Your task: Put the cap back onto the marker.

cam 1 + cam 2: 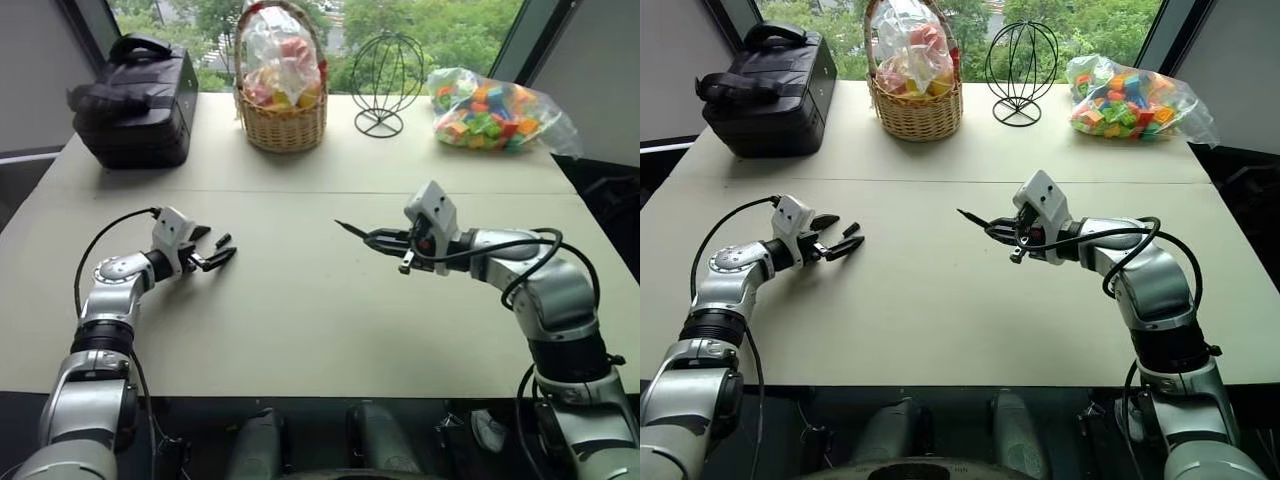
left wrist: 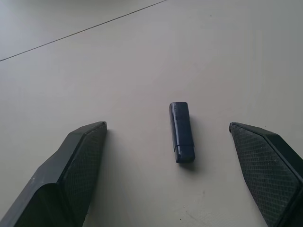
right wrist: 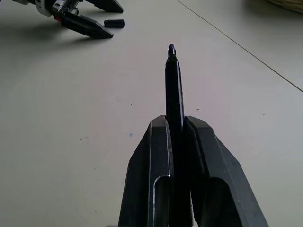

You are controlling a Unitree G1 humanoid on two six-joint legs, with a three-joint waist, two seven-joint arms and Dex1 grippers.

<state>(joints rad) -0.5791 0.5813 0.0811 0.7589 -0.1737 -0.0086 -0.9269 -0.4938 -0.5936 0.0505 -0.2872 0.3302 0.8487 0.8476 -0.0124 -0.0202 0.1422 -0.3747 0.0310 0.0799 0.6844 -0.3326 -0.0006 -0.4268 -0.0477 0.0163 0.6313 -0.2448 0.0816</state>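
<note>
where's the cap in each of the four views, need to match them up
Left eye view: the cap lies on the table between the left gripper's open fingers.
Right eye view: the cap is left of centre, by the same fingers.
Left wrist view: the cap is near the middle, on the table between the two fingers.
Right wrist view: the cap is at the upper left, beyond the marker tip.
Shared landmark: the left gripper's black fingers.

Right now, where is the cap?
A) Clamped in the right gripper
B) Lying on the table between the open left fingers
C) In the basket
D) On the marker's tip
B: the cap lies flat on the table, untouched, between the open left gripper's fingers.
</note>
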